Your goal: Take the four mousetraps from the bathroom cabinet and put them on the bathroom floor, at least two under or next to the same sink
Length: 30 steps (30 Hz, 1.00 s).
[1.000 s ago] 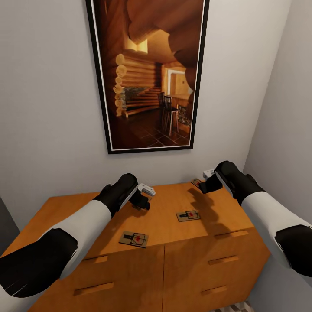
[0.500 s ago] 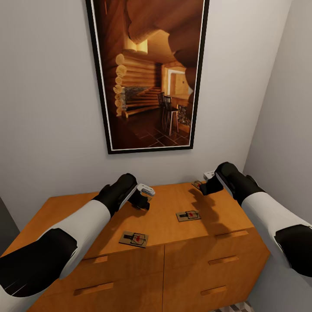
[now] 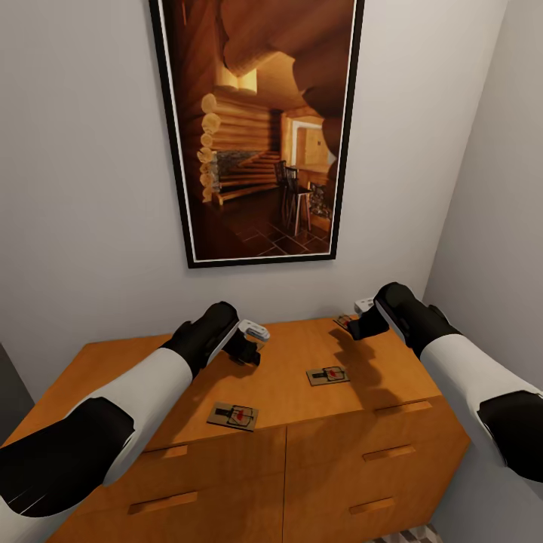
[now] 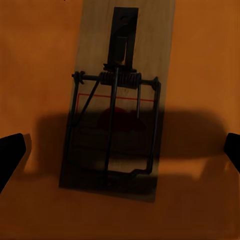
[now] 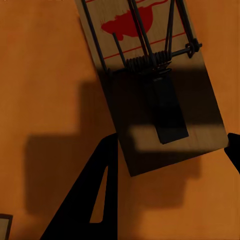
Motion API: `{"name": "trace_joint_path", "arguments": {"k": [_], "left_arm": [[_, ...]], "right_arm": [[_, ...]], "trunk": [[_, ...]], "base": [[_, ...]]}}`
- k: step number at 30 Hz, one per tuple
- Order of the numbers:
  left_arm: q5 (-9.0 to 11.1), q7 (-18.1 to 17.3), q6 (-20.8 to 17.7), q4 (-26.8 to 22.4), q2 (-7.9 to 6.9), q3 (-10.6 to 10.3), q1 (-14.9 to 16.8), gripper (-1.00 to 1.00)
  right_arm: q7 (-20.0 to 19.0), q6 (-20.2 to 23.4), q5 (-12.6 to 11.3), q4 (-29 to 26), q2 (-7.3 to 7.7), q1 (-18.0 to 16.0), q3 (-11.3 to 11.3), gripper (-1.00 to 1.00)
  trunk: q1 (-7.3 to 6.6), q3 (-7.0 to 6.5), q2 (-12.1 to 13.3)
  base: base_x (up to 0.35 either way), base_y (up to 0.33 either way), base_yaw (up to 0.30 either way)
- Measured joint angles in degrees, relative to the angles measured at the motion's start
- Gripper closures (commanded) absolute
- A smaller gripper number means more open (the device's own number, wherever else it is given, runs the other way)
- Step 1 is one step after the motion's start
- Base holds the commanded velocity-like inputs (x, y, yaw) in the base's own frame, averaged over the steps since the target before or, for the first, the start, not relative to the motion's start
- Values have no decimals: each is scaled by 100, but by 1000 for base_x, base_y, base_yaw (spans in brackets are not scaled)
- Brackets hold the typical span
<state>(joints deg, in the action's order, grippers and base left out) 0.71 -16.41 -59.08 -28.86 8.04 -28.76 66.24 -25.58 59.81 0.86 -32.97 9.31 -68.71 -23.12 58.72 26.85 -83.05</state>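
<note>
The orange-brown cabinet (image 3: 286, 445) stands against the wall. Two mousetraps (image 3: 233, 415) (image 3: 328, 375) lie in the open on its top. My left gripper (image 3: 249, 348) hangs open just above the top. In the left wrist view its fingertips (image 4: 11, 154) straddle a third mousetrap (image 4: 117, 100) without touching it. My right gripper (image 3: 360, 324) hovers open over a mousetrap (image 3: 343, 320) at the back right. The right wrist view shows that trap (image 5: 150, 85) between the spread fingers (image 5: 234, 149). The sink is out of view.
A large framed picture (image 3: 256, 128) hangs on the wall behind the cabinet. A side wall (image 3: 498, 188) closes in on the right. A strip of patterned bathroom floor (image 3: 407, 537) shows at the cabinet's foot.
My right gripper has crept slightly down and left over the back-right mousetrap. The left arm and the traps have stayed put.
</note>
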Motion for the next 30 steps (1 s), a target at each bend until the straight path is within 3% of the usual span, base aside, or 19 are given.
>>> {"name": "trace_joint_path", "arguments": {"k": [26,30], "left_arm": [[-20,4,-7,-7,0,-2,-1,100],[-102,-3,-48,-25,22,-15,0,100]], "right_arm": [[-9,0,0,0,2,-3,0,100],[-9,0,0,0,2,-1,0,100]], "trunk": [[0,0,0],[0,0,0]], "base": [[0,0,0],[0,0,0]]}}
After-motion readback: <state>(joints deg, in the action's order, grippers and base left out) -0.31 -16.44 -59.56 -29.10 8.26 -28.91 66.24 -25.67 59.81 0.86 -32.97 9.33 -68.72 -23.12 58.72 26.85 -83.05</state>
